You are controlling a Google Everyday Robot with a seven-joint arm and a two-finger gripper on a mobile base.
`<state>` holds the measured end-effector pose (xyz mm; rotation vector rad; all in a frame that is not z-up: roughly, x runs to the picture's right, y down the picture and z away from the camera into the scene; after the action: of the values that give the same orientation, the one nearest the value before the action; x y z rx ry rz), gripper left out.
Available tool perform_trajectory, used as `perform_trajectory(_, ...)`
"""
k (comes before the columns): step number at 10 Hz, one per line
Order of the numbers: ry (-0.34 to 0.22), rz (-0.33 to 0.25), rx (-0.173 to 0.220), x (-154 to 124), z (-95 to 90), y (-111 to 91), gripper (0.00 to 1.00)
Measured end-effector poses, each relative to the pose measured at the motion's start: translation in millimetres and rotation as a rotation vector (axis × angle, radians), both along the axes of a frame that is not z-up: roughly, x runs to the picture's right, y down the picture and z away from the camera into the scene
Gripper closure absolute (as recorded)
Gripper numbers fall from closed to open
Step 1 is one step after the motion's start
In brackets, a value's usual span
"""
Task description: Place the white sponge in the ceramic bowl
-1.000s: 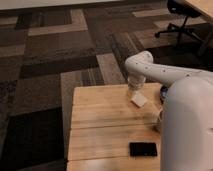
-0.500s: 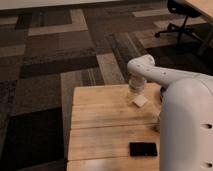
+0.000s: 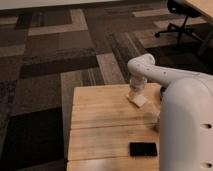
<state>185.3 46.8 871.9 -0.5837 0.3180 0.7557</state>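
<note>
On the wooden table (image 3: 100,120), tool (image 3: 135,95) hangs over white sponge (image 3: 138,99); black phone (image 3: 143,149) lies nearer.

We appear to be in an office: patchwork carpet tiles (image 3: 55,55) surround the wooden table (image 3: 100,125), a rolling chair (image 3: 181,15) beyond; the gripper (image 3: 136,95) hangs over the table.

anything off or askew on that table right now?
Mostly fine. The white sponge sits skewed near the wooden table's far edge, directly under the tool. The black phone lies flat near the front. No bowl in view; the arm blocks the right side.
</note>
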Motion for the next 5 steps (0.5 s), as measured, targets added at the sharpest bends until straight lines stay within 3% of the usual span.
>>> perform_trajectory(5,0.029,0.003,0.052,16,-43.2,-51,1.0)
